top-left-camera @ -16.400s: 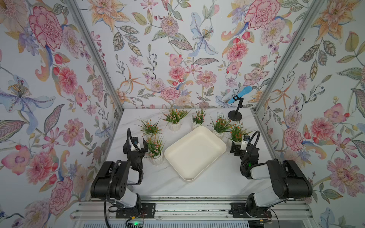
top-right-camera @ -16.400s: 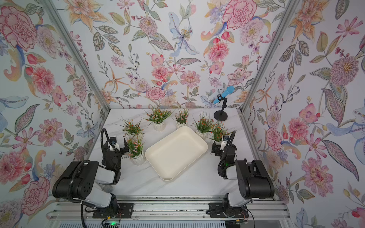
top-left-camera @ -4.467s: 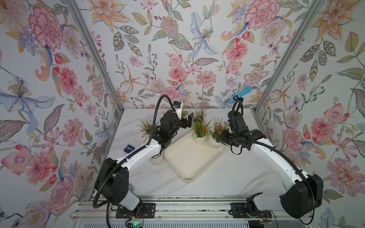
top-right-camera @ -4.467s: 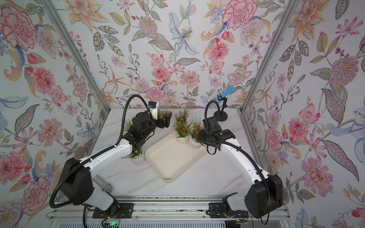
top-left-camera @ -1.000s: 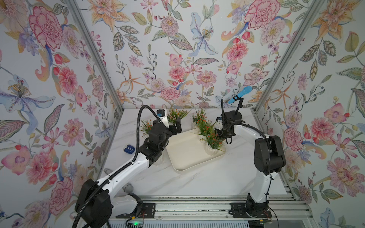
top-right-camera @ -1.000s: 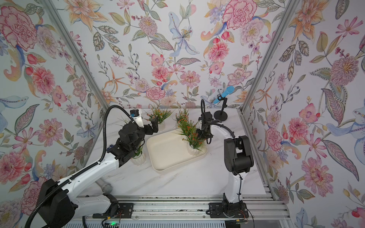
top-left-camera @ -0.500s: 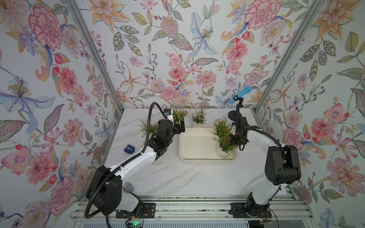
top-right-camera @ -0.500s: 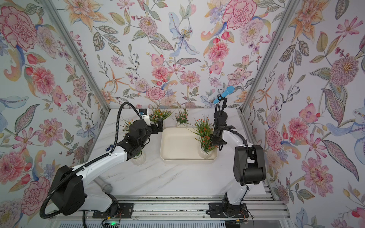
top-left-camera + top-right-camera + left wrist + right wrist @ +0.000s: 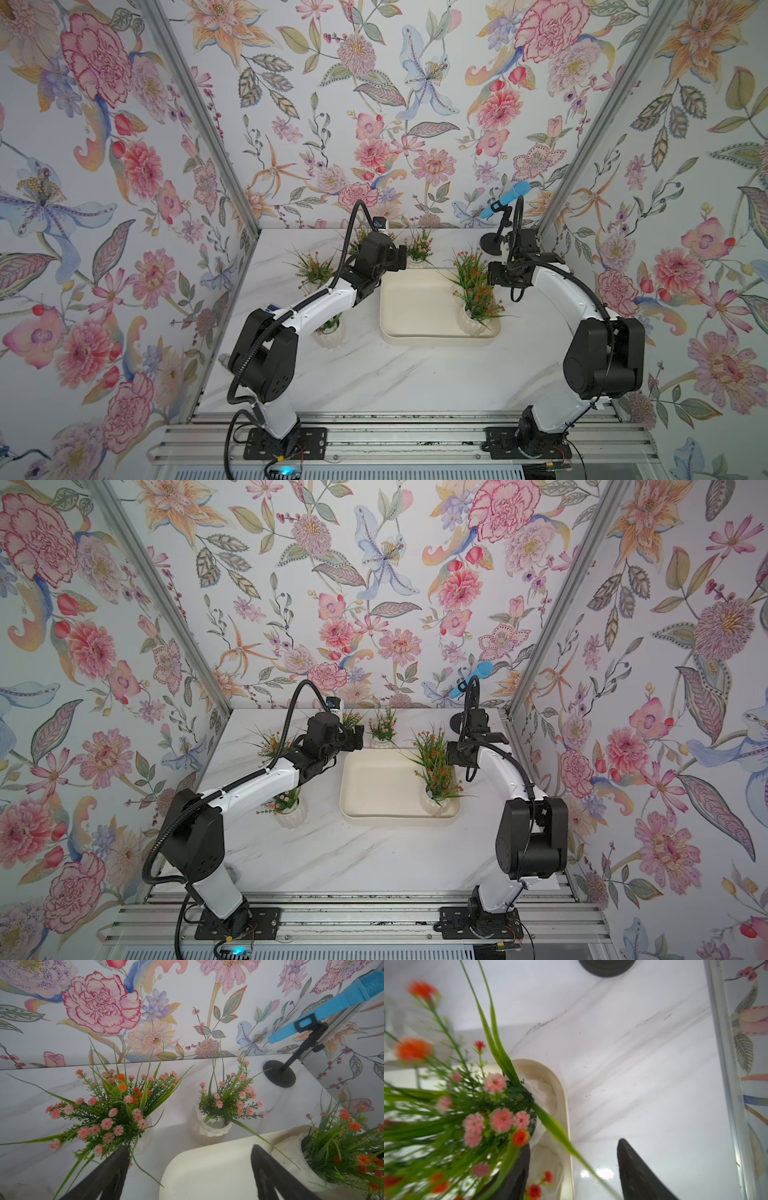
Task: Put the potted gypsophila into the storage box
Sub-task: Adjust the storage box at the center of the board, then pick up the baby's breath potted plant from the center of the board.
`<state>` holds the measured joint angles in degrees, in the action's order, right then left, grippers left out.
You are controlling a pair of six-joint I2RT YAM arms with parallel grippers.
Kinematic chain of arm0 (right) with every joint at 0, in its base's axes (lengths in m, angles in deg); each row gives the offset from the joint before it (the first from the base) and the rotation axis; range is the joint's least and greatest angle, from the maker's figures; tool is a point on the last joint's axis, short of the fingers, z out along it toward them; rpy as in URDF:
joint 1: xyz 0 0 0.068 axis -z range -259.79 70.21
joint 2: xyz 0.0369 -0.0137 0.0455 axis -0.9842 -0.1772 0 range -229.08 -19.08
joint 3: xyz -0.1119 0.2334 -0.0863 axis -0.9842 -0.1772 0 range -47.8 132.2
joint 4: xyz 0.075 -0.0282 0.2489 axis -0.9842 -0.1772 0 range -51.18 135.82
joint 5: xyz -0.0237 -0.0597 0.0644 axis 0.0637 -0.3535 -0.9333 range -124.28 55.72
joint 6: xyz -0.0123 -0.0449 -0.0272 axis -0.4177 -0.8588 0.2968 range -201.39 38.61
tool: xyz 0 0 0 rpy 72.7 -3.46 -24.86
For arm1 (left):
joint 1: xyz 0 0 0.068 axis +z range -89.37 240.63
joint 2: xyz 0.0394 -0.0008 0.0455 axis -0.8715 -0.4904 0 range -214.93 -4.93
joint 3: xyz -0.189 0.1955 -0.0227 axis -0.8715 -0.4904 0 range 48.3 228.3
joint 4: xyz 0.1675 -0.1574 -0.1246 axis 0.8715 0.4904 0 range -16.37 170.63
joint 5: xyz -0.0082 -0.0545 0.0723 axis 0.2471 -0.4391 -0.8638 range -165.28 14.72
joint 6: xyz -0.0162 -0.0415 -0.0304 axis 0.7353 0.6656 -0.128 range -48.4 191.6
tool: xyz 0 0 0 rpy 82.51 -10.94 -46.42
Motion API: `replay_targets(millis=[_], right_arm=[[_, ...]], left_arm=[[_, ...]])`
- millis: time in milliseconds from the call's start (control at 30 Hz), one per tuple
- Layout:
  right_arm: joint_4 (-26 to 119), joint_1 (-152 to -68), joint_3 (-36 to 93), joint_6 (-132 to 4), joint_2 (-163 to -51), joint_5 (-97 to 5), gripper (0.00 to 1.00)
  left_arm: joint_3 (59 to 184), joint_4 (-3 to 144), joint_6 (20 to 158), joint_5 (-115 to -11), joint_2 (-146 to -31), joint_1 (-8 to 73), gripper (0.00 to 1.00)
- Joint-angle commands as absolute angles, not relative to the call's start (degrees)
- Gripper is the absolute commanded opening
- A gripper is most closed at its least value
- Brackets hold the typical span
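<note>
Sweeping in from the left, four of the potted gypsophila stand out on the marble table. The orange-flecked plant is farthest left; the front plant sits nearer the front, half under the left arm's white forearm. The third plant stands further back, and the fourth plant just beyond the far rim of the storage box.

Now the left gripper: it hangs over the box's far left corner, jaws spread wide, and nothing lies between them but that corner and bare marble. The third plant's sprigs reach right up to one finger from outside the gap, though contact cannot be told; the fourth plant sits ahead of the open jaws, clear of both fingers.

Into the box now, and two plants are home, both along its right side: the rear boxed plant and the front boxed plant, its pot by the near right corner. The right gripper hovers at that right edge, jaws parted, gripping nothing. The rear boxed plant's pot sits tucked in the far right corner, beside one finger and outside the gap; only a single green blade crosses between the fingers.

Far right, at the back, a blue microphone leans on its black stand.
</note>
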<state>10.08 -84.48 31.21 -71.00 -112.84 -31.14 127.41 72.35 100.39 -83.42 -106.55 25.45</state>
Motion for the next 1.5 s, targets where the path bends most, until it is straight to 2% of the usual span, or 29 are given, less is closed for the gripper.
replay_targets(millis=[0,200,267,467,600,867,1200,1467], right_arm=[[9.7,-84.9,35.1,-64.6,-108.6,-28.3,0.75],[14.0,-89.3,36.0,-61.3,-103.2,-23.3,0.94],[15.7,-90.4,35.7,-61.3,-101.5,-22.8,0.97],[17.1,-91.1,34.9,-62.1,-98.2,-23.8,0.98],[17.1,-91.3,33.9,-62.4,-96.1,-25.1,0.98],[17.1,-91.3,30.5,-62.5,-90.8,-25.0,1.0],[17.1,-91.2,23.7,-62.9,-84.5,-25.1,1.0],[17.1,-91.3,18.8,-61.2,-80.8,-25.2,1.0]], left_arm=[[130.9,79.1,101.6,-80.3,-109.2,25.0,0.89],[136.7,86.0,101.6,-77.6,-113.7,25.0,0.86],[138.4,88.0,101.9,-76.4,-115.0,25.0,0.85],[144.1,93.1,102.0,-75.9,-119.6,25.1,0.83],[153.1,98.8,102.1,-74.9,-126.2,25.2,0.77],[162.5,103.0,101.8,-76.5,-133.3,25.7,0.7],[164.6,102.4,102.1,-78.1,-137.6,27.9,0.61],[167.1,99.9,103.5,-76.6,-140.0,29.2,0.58]])
